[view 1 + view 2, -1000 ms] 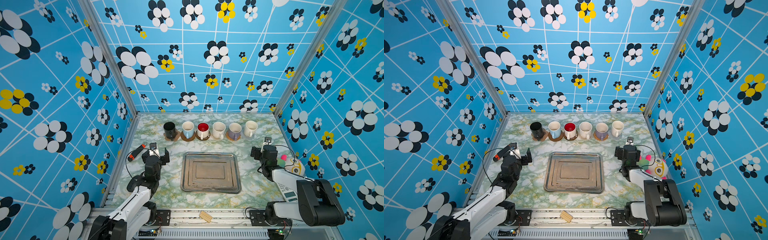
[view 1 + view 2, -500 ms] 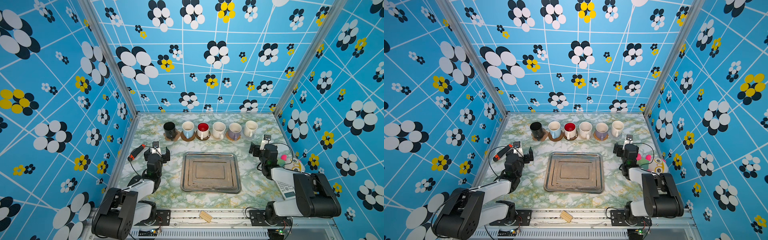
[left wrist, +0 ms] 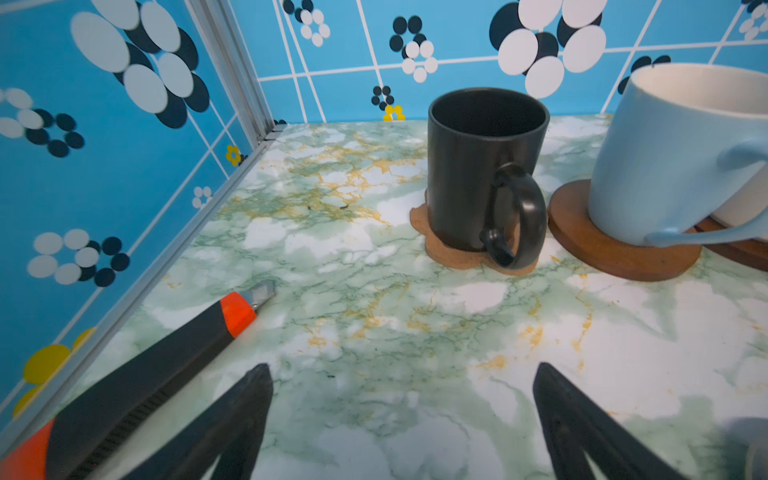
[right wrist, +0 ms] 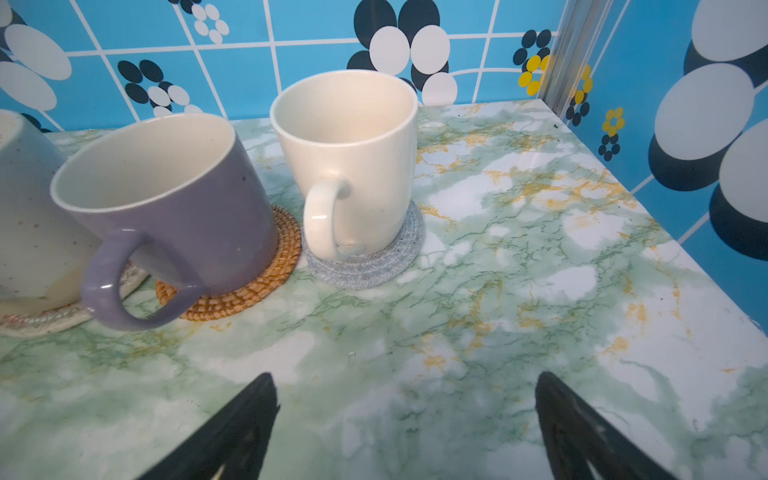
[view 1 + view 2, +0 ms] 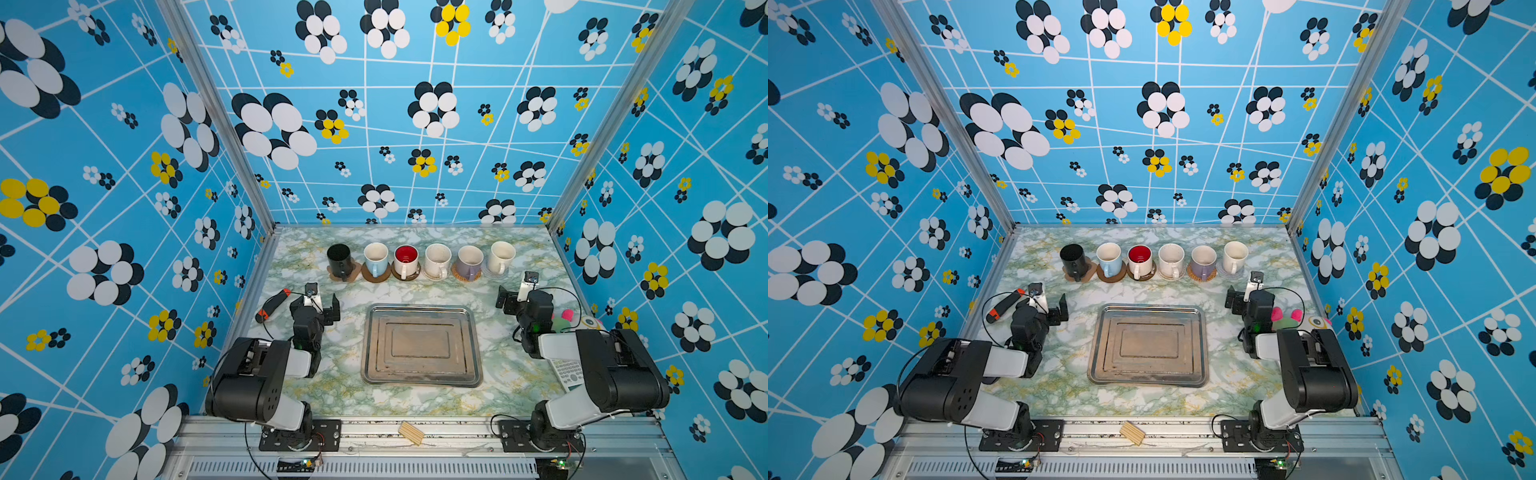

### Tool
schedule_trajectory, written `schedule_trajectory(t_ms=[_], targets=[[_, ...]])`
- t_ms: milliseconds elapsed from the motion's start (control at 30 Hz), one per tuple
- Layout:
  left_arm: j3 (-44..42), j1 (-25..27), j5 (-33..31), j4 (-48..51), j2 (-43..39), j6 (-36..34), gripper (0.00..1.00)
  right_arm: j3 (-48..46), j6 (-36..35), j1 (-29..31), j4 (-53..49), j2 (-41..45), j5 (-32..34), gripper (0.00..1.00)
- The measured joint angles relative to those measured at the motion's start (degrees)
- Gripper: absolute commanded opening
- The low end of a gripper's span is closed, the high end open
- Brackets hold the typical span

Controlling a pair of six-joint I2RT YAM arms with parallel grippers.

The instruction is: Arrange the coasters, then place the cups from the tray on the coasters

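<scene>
Cups (image 5: 437, 261) on coasters (image 3: 615, 259); L fingers (image 3: 232, 415), R fingers (image 4: 582, 424) spread

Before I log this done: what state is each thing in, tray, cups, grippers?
Tray: empty
Black cup: upright on paw coaster
Light blue cup: upright on brown coaster
Red-lined cup: upright on dark coaster
Speckled cup: upright on whitish coaster
Lavender cup: upright on rattan coaster
Cream cup: upright on grey coaster
Left gripper: open, empty
Right gripper: open, empty
</scene>
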State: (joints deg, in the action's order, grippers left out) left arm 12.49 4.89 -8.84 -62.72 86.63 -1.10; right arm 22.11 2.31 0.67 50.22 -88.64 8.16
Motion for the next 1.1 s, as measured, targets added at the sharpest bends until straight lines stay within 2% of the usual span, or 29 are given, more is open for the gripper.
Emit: schedule_trajectory(t_ms=[300,1100], targets=[[8.35,-1.68,1.22,6.14,1.77,0.74,0.99,0.00,-0.02,0.00,0.00,0.00,0.00,0.99],[8.59,-2.58,1.64,9.03,1.77,1.51,0.99,0.00,-0.04,0.00,-0.02,0.00,-0.02,0.99]])
